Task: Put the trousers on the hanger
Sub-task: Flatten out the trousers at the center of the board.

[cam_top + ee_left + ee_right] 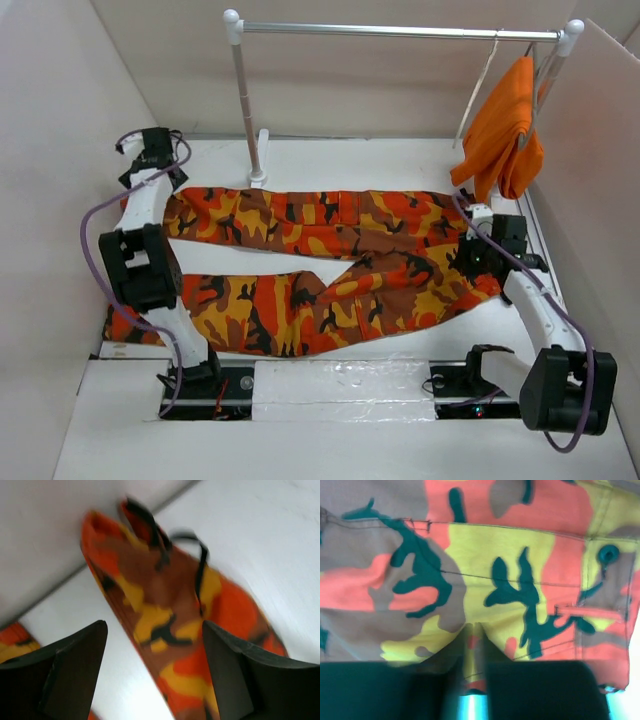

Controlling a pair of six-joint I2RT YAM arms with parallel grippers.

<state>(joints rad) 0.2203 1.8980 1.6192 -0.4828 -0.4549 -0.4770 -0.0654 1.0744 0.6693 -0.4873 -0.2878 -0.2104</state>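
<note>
The camouflage trousers (330,262) lie spread flat across the table, waist to the right and both legs running left. My left gripper (152,160) is at the far left, by the end of the upper leg. In the left wrist view the left gripper (154,625) stands open above the leg's cuff (165,595), and the view is blurred. My right gripper (476,255) rests on the waist end. The right wrist view shows the right gripper (475,630) shut on a raised fold of the trousers (500,555). The thin pale hanger (478,90) hangs from the rail at the right.
A silver rail (400,31) on white posts spans the back of the table. A plain orange garment (505,130) hangs at its right end, just above my right gripper. Pale walls enclose the table on the left, back and right.
</note>
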